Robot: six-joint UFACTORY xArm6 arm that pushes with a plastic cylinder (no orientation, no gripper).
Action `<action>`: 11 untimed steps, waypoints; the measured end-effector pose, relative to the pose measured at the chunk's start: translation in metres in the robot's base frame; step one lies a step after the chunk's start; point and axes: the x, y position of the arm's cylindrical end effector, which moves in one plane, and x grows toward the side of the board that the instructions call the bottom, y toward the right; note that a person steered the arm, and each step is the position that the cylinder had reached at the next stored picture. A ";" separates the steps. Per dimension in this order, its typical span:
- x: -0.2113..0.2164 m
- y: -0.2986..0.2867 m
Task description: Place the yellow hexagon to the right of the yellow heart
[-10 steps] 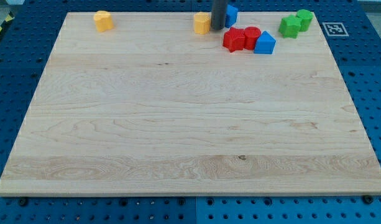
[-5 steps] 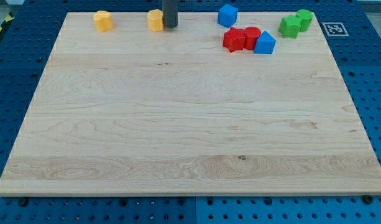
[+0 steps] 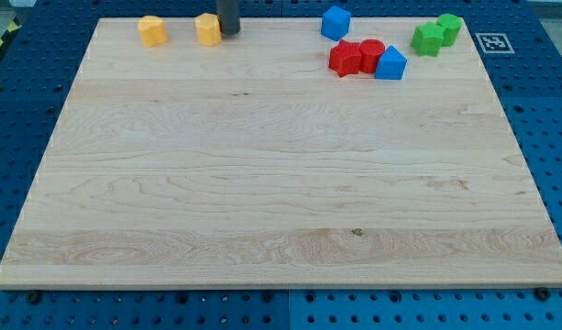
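Note:
The yellow hexagon [image 3: 207,29] sits near the board's top edge, left of centre. My tip [image 3: 229,32] touches its right side. The yellow heart [image 3: 152,30] lies farther left along the same top edge, a short gap away from the hexagon. The hexagon is to the right of the heart, at about the same height in the view.
A blue block [image 3: 335,22] sits at the top, right of centre. Two red blocks [image 3: 355,57] and a blue block [image 3: 391,63] cluster below it. Two green blocks [image 3: 435,35] sit at the top right. The wooden board [image 3: 281,183] lies on a blue pegboard.
My tip moved left along the top edge, pushing the yellow hexagon from the board's middle to close beside the yellow heart. The other blocks stayed put.

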 end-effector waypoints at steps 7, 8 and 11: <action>-0.001 -0.040; -0.026 -0.023; -0.025 0.017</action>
